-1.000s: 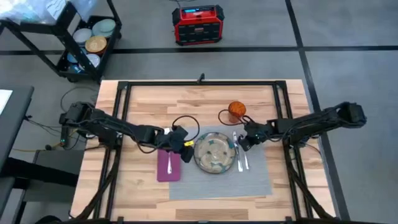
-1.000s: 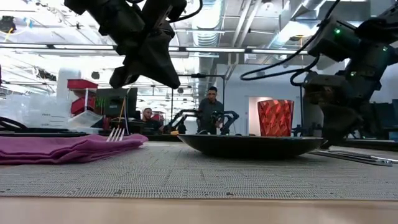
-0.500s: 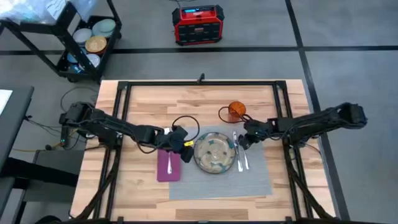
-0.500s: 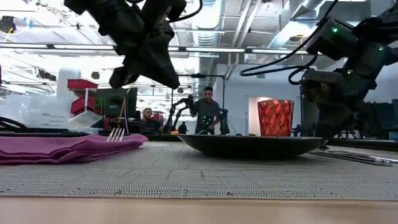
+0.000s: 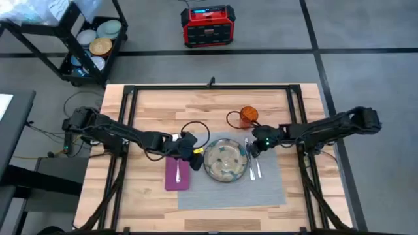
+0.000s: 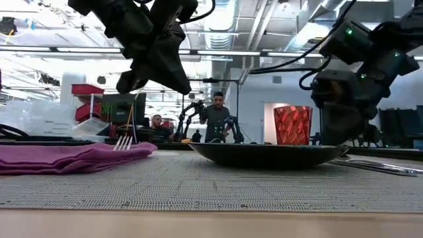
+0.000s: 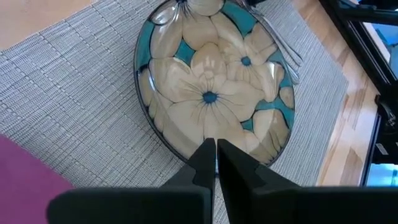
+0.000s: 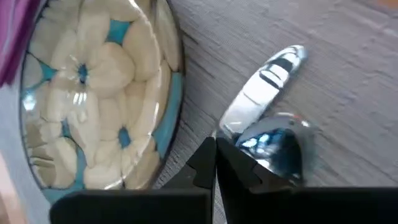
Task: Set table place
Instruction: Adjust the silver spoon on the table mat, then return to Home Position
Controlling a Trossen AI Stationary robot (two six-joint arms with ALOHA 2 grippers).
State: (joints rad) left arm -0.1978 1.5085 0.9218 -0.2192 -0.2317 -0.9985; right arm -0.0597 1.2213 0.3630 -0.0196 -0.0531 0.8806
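On the table (image 5: 215, 104) of light planks, at centre: one grey placemat (image 5: 228, 190), lying flat. Plate (image 5: 226, 161), round, cream flowers on teal, sits on the mat's far half. Napkin (image 5: 177, 173), magenta, folded, lies at the plate's 9 o'clock, partly over the mat's edge, with the fork (image 5: 178, 171) resting on it, tines seen in the low view pointing away from the camera. Knife (image 5: 251, 163) and spoon (image 5: 257, 164) lie side by side on the mat at the plate's 3 o'clock; in the right wrist view the spoon's bowl and the knife tip show just beside the plate rim. Cup (image 5: 248, 115), orange, ribbed, stands upright on bare wood at the plate's 1 o'clock, off the mat. Left gripper (image 5: 198, 154) hangs above the plate's 9 o'clock rim, between napkin and plate, fingers pressed together with nothing between them. Right gripper (image 5: 251, 148) hovers above the far ends of the knife and spoon, near the cup, fingers likewise closed and empty. Beyond the table's 12 o'clock edge: red box (image 5: 208, 26) on the floor.
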